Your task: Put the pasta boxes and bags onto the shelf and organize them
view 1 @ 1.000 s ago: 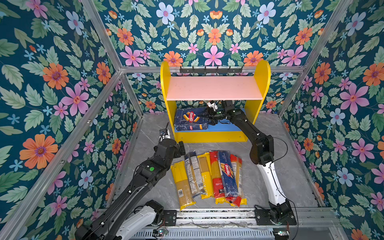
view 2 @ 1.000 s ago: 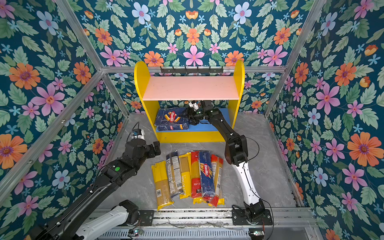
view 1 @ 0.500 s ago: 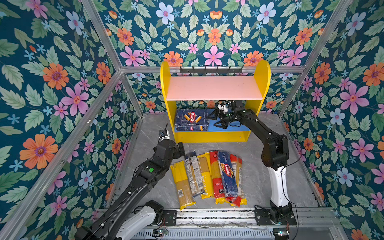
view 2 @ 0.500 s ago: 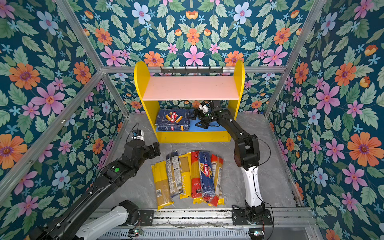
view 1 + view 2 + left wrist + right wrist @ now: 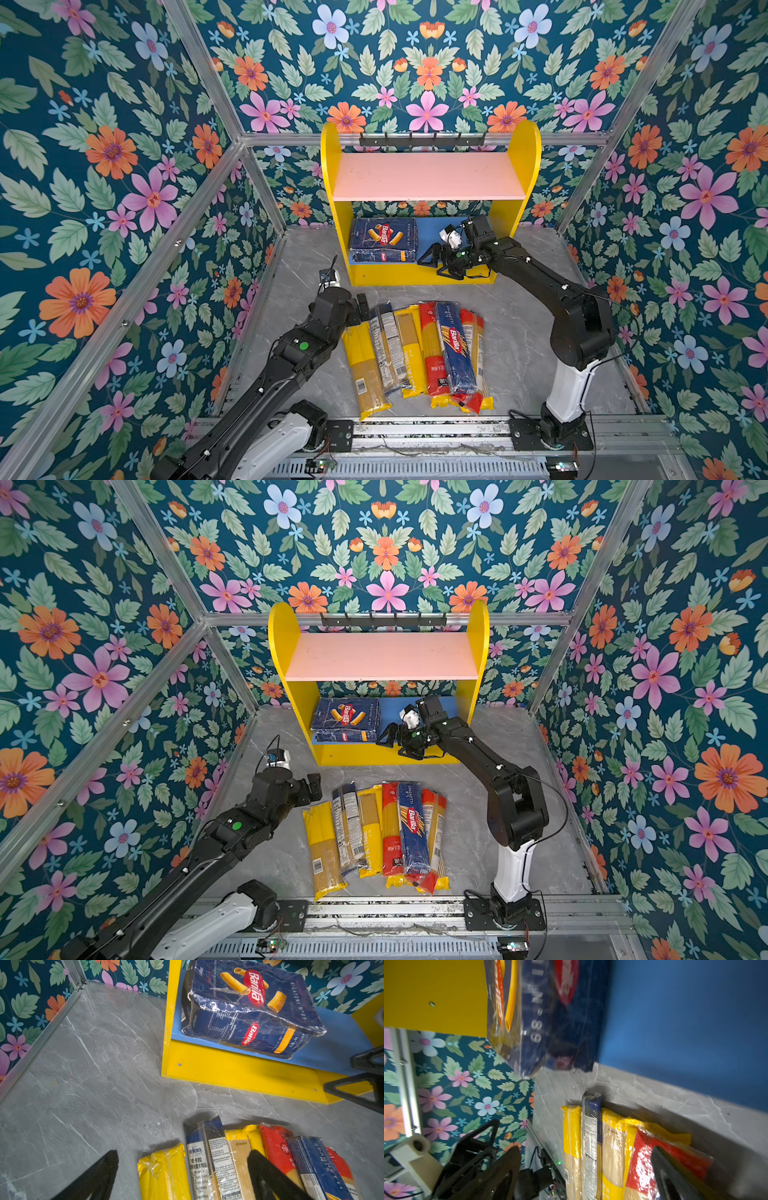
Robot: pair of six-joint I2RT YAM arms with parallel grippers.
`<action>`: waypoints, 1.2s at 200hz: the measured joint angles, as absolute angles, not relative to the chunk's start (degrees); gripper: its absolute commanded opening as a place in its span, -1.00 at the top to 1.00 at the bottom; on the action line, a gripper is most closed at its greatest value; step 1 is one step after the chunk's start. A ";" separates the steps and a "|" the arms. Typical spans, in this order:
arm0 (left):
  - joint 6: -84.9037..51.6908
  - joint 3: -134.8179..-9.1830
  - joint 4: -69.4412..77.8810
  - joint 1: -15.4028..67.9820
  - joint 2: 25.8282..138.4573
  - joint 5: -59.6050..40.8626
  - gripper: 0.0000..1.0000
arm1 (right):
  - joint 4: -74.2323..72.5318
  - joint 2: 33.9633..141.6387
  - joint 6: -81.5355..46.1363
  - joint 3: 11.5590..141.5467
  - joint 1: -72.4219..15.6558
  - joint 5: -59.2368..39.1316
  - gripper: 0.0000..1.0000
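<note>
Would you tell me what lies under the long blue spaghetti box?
The spaghetti box lies across a red bag and, opposite, a second red bag; anything else beneath is covered.

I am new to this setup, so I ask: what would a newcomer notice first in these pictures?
The loud flowered walls surround everything. At the back stands a yellow shelf with a blue pasta box on its lower board, the right hand open beside it. In front, a row of long pasta packets lies on the grey floor.

Top views look down; close wrist views share the shelf (image 5: 228,1070).
</note>
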State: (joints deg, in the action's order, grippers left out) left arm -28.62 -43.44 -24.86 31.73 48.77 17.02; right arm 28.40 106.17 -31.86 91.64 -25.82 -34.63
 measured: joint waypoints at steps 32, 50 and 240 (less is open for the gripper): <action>-29.82 -41.36 -24.91 31.73 45.52 16.60 -0.99 | 34.94 101.08 -28.18 90.00 -33.52 -21.06 -0.99; -30.04 -40.36 -24.88 31.73 43.35 16.56 -0.99 | 38.11 98.06 -27.92 87.53 -37.60 -12.40 -0.99; -37.10 -28.86 -22.74 31.73 36.01 9.30 -0.92 | 47.31 76.84 -42.83 61.58 -64.20 21.61 -0.84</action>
State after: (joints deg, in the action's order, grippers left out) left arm -37.10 -28.86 -22.74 31.73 36.01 9.30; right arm 47.31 76.84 -42.83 61.58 -64.20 21.61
